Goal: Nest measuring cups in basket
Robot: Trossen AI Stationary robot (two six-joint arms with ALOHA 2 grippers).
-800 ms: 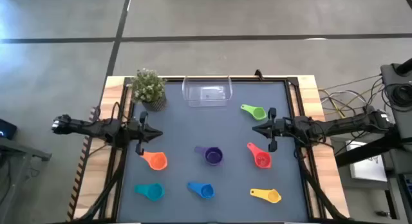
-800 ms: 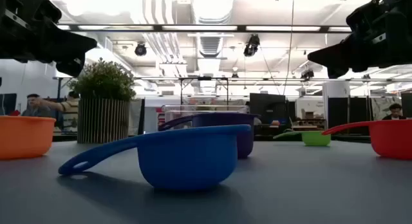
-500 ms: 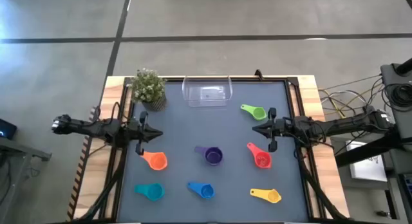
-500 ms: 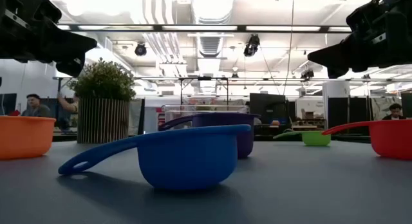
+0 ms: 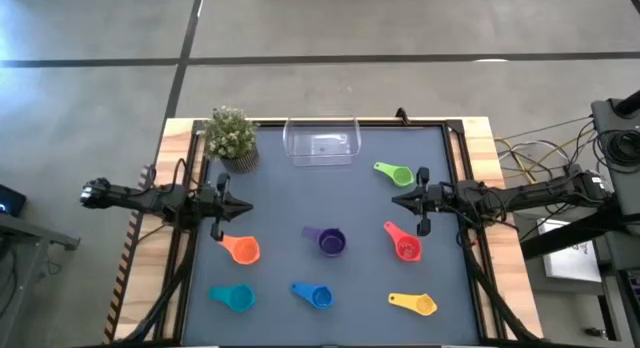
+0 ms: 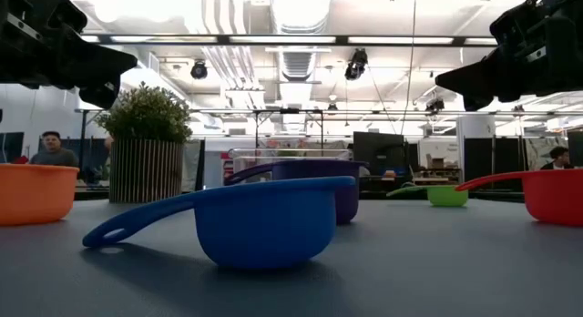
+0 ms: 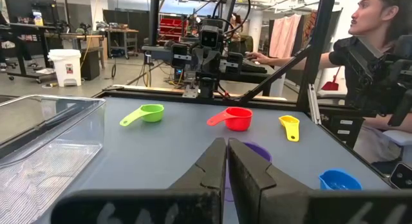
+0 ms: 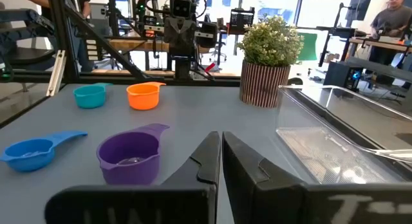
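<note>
Seven measuring cups lie apart, open side up on the grey table: green (image 5: 395,173), red (image 5: 404,244), purple (image 5: 329,241), orange (image 5: 240,249), teal (image 5: 234,298), blue (image 5: 315,295), yellow (image 5: 416,304). The clear basket (image 5: 321,145) stands at the table's far edge, with nothing in it. My left gripper (image 5: 246,207) hovers shut above the table's left side, just past the orange cup. My right gripper (image 5: 396,201) hovers shut on the right, between the green and red cups. Both point toward the table's middle.
A potted green plant (image 5: 231,136) stands at the far left corner, beside the basket. The table's raised black rim (image 5: 452,138) frames the grey surface. Open surface lies between the grippers and in front of the basket. A person (image 7: 380,50) sits beyond the table's right side.
</note>
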